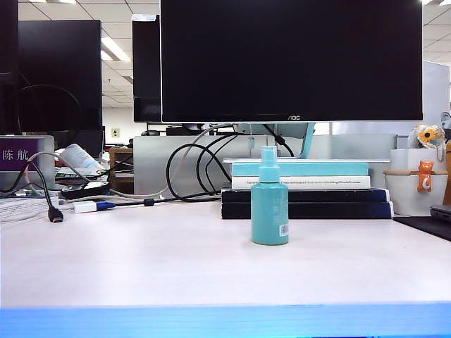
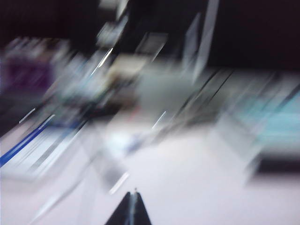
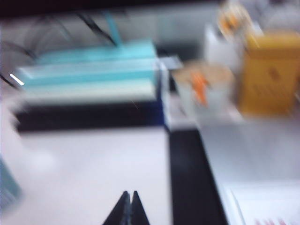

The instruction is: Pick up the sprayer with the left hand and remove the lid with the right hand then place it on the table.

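Small teal plastic spray bottle [image 1: 270, 204] stands mid-table [image 1: 141, 267], clear cap [image 1: 268, 154] on top, stacked books [image 1: 303, 189] right behind it, big black monitor [image 1: 290, 60] behind those.

Both my wrist views are smeared with blur, so my left gripper [image 2: 132, 206] and right gripper [image 3: 129, 208] show only pressed-together tips. The sprayer [image 3: 8, 187] is cut off at the right wrist picture's edge. Neither arm appears in the exterior view.

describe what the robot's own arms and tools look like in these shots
Only the tool tips show, each in its own wrist view. The left tool is a black pointed wedge, its two fingers pressed together with a thin pale seam between them. The right tool is the same black wedge shape. Both views are blurred; no arm, cables or markings are visible.
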Motion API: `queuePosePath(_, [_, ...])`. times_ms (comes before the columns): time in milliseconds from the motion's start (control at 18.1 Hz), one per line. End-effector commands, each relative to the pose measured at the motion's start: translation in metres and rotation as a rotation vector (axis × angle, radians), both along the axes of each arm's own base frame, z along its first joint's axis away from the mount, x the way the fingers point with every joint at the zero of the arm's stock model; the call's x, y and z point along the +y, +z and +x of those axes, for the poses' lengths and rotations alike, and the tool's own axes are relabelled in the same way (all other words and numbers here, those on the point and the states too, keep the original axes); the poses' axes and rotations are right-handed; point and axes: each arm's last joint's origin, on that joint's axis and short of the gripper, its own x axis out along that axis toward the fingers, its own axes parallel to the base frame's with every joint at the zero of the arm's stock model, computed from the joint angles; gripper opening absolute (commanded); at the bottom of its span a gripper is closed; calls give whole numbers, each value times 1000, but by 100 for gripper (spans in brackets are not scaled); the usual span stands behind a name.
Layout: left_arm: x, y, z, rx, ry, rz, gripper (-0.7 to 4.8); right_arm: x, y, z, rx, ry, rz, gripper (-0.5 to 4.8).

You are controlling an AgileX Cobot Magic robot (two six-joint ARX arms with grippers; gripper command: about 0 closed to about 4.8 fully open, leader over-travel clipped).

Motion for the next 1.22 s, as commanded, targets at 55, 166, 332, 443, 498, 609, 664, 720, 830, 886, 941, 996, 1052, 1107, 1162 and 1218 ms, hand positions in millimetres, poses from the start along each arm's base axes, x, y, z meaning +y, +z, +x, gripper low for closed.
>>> queuePosePath(55, [-2,39,-12,-140,-65,-92,-5,-2,31,-5,-117,-14,38,-6])
queuePosePath(166, [-2,57,-17,-146,-33,-46,-5,-3,49,-7,-153,-54,53,-6])
queuePosePath(332, [-3,82,-14,-134,-63,-33,-1,-3,85,-4,-247,-77,83,-6])
queuePosePath(443, [-4,102,-4,-93,-157,-12,336,1,115,6,-254,-21,79,-6])
queuePosePath(498, [-5,108,1,-77,-208,4,479,5,125,13,-239,38,70,-6])
queuePosePath(609, [-8,122,23,-72,-381,87,479,21,146,45,-137,266,28,-5])
queuePosePath(664, [-10,122,36,-62,-434,104,479,29,148,63,-65,356,14,28])
queuePosePath(720, [-12,118,48,-45,-469,117,479,35,147,79,-8,415,5,135])
queuePosePath(830, [-23,99,77,29,-570,178,479,47,136,115,111,526,-18,479])
queuePosePath(886, [-33,88,90,63,-624,208,479,50,127,126,156,534,-25,479])
queuePosePath(941, [-42,78,100,97,-656,225,479,52,119,133,194,542,-27,479])
queuePosePath(996, [-51,70,109,125,-664,227,479,54,113,137,224,556,-28,479])
queuePosePath(1052, [-69,55,125,151,-679,228,479,57,102,145,273,597,-28,479])
queuePosePath(1107, [-76,50,131,150,-693,234,479,57,99,146,280,617,-35,479])
queuePosePath(1162, [-83,46,137,143,-708,240,479,59,95,149,293,643,-43,479])
queuePosePath(1218, [-89,41,145,136,-723,249,479,59,92,150,302,662,-47,479])
